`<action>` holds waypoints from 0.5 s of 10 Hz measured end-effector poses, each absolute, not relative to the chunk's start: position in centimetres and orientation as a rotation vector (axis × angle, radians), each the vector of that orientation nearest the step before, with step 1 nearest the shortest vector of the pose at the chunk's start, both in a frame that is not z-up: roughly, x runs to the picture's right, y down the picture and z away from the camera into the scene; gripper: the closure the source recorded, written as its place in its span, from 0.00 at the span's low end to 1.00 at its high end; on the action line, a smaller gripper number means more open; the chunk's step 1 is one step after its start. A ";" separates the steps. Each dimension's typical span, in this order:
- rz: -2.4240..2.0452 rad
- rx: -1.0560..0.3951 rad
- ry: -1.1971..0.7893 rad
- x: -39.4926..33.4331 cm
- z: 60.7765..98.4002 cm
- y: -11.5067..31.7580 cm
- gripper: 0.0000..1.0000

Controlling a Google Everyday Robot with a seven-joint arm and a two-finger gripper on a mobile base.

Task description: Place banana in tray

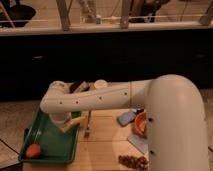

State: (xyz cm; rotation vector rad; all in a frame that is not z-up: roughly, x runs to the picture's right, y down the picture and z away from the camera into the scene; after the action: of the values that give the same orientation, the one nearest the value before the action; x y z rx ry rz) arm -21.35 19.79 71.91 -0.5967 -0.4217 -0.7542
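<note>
Small pale-yellow banana (73, 123), short and slightly curved, tilted, poking out to the right of the gripper (62, 120). Sits over the right rim of the dark-green tray (52, 142). Impossible to tell whether the gripper is clenched on it or released. Round orange fruit (33, 150) in the tray's near-left corner. Grey fork (88, 125) on the wooden table (102, 150), just right of the tray.

You've got the tray (47, 142) at the left end of the tabletop (105, 147), with a round fruit (33, 150) in its near-left corner. The gripper (64, 120) sits over the tray's far-right part, and the banana (70, 125) is just under it by the right rim. The fork (88, 125) lies on the tabletop just right of the tray. The bowl (140, 123) is further right.
</note>
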 end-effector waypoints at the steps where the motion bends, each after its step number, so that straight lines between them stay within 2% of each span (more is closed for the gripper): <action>1: -0.762 -0.595 -0.426 -21.3 71.9 19.8 1.00; 5: -0.789 -0.591 -0.445 -21.4 72.0 20.1 1.00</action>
State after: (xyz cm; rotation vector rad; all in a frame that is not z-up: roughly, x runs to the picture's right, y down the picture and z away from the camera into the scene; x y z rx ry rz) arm -21.38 20.12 71.99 -0.5915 -0.4449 -0.7892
